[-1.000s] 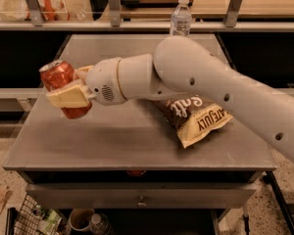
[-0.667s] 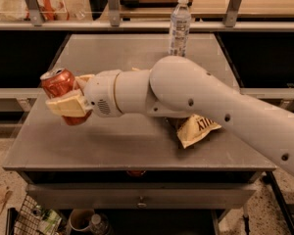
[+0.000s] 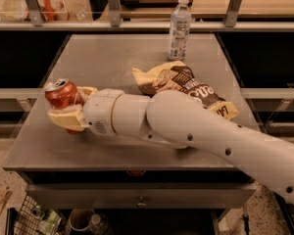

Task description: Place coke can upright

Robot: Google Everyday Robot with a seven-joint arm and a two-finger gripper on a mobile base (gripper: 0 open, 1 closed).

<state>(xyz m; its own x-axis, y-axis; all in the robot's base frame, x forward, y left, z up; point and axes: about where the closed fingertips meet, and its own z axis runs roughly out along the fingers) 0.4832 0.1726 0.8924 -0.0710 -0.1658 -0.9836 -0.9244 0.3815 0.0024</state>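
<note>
The coke can (image 3: 61, 95) is red with a silver top. It is held nearly upright, tilted a little, at the left side of the grey table (image 3: 103, 62). My gripper (image 3: 71, 106) is shut on the can, with one tan finger (image 3: 66, 120) under and in front of it and the other behind it. I cannot tell whether the can's base touches the table. My white arm (image 3: 186, 131) reaches in from the lower right across the table.
A clear water bottle (image 3: 180, 27) with a white cap stands at the back of the table. A brown and tan chip bag (image 3: 186, 84) lies mid-table, partly hidden by my arm. The table's left edge is close to the can. A wire basket (image 3: 34, 219) sits below.
My gripper with the can has lowered toward the table surface. The arm has swung lower, uncovering more of the chip bag.
</note>
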